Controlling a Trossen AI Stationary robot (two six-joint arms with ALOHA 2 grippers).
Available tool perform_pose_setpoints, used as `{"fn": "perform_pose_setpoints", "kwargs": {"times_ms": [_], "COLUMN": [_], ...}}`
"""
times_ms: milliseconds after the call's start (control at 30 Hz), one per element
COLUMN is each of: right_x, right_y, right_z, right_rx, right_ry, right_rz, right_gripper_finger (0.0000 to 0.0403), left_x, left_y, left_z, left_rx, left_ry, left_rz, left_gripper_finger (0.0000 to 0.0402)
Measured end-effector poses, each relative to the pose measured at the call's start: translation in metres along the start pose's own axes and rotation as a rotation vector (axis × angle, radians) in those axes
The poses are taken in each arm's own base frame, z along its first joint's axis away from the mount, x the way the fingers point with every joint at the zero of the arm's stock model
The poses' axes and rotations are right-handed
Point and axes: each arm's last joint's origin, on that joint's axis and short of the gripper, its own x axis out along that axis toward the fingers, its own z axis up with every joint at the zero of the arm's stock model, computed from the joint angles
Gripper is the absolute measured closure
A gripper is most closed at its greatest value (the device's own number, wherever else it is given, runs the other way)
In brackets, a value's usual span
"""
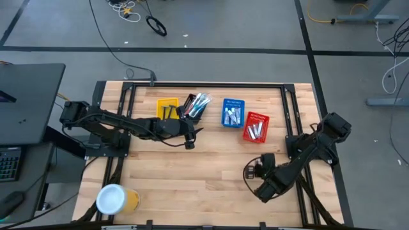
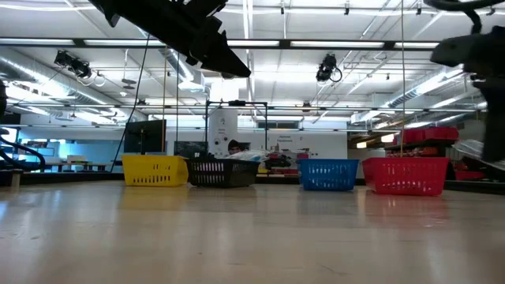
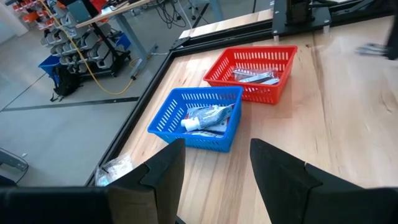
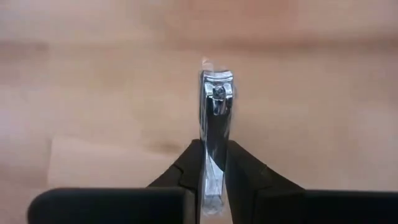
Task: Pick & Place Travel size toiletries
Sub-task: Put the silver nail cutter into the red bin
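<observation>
Your right pincer [image 4: 211, 165] at the worktop's [image 1: 192, 179] four o'clock, clamped on a silvery nail clipper [image 4: 214, 118] held above the wood, your left pincer [image 3: 214, 168] partly open and empty near the black basket [image 1: 192, 105] at twelve o'clock, toiletries lying in the blue basket [image 3: 199, 118] and red basket [image 3: 255, 71].

Light is bright and even, coming from long ceiling strip lamps [image 2: 260, 16] that glare white in the low view and leave a pale sheen on the table [image 2: 252, 237], whose near boards are soft and out of focus. From above, the arms cast only faint, short shadows on the wood, and the yellow cup's white lid [image 1: 110, 199] is nearly blown out. The right wrist view holds a shiny metal nail clipper [image 4: 214, 124] sharp with bright highlights against blurred wood, while in the left wrist view the near dark fingers [image 3: 163, 174] are soft.
</observation>
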Motion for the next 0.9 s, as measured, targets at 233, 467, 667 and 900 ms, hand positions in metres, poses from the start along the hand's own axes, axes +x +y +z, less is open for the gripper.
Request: {"fn": "perform_pose_setpoints", "kwargs": {"times_ms": [233, 467, 667, 900], "right_x": [0.007, 0.019, 0.039, 0.063], "right_y": [0.007, 0.018, 0.021, 0.018], "right_z": [0.035, 0.079, 0.116, 0.146], "right_rx": [-0.079, -0.170, -0.238, -0.224], "right_ry": [-0.316, -0.538, -0.539, -0.330], "right_rz": [0.012, -0.102, -0.306, -0.513], "right_gripper_finger": [0.0356, 0.0356, 0.0347, 0.0305], "left_x": [0.000, 0.000, 0.000, 0.000], "left_y": [0.000, 0.000, 0.000, 0.000], "left_z": [0.000, 0.000, 0.000, 0.000], "left_rx": [0.000, 0.000, 0.000, 0.000], "left_ry": [0.000, 0.000, 0.000, 0.000], "left_rz": [0.001, 0.001, 0.001, 0.001], "left_gripper_finger": [0.0213, 0.0213, 0.0213, 0.0213]}}
